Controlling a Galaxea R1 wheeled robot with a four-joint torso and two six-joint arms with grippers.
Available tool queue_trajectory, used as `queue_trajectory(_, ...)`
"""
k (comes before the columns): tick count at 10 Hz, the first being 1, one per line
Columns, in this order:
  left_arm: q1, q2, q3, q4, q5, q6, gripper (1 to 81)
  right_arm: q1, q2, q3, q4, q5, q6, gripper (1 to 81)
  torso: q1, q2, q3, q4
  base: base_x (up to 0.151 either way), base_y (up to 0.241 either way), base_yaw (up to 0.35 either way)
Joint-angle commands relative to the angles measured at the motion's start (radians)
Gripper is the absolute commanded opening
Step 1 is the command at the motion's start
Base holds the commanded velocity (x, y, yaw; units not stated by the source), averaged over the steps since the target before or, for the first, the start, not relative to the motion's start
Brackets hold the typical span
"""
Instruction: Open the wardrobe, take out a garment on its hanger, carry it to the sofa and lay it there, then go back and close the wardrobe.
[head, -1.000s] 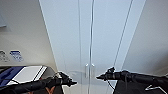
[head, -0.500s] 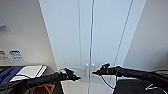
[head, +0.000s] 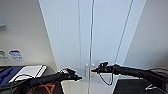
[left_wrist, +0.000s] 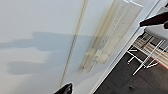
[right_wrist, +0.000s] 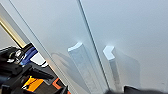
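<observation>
Right gripper (head: 93, 70) has crept inward over the last second and now sits right at the handles (head: 89, 68) of the wardrobe (head: 100, 37), tip touching or just shy; its fingers are spread. Left gripper (head: 79, 78) has moved in too, just beside the left door, also open. Doors look shut, so opening hasn't begun.

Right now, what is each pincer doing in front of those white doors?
Left pincer: beside the wardrobe handles, holding nothing; open.
Right pincer: at the right handle; open.
</observation>
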Motion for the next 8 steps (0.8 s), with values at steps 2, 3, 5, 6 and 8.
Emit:
queue_trajectory(2, -0.172, -0.004, 0.009, -0.007, 0.013, 0.001, 81.1, 0.186, 0.078, -0.11, -0.014, -0.005, 0.004, 81.1, 0.0, 0.0, 0.0, 0.0, 0.0, 0.0, 0.0)
queue_trajectory(3, -0.173, 0.002, -0.001, -0.007, 0.013, 0.001, 81.1, 0.186, 0.096, -0.138, -0.014, -0.004, 0.004, 81.1, 0.0, 0.0, 0.0, 0.0, 0.0, 0.0, 0.0)
queue_trajectory(5, -0.173, 0.031, -0.036, -0.007, 0.013, 0.001, 81.1, 0.193, 0.127, -0.166, -0.016, -0.005, 0.002, 81.1, 0.0, 0.0, 0.0, 0.0, 0.0, 0.0, 0.0)
queue_trajectory(6, -0.175, 0.057, -0.066, -0.007, 0.011, 0.001, 81.1, 0.196, 0.133, -0.16, -0.016, -0.005, 0.004, 81.1, 0.0, 0.0, 0.0, 0.0, 0.0, 0.0, 0.0)
queue_trajectory(8, -0.175, 0.132, -0.148, -0.005, 0.003, 0.001, 81.1, 0.197, 0.138, -0.112, -0.011, -0.007, 0.004, 81.1, 0.0, 0.0, 0.0, 0.0, 0.0, 0.0, 0.0)
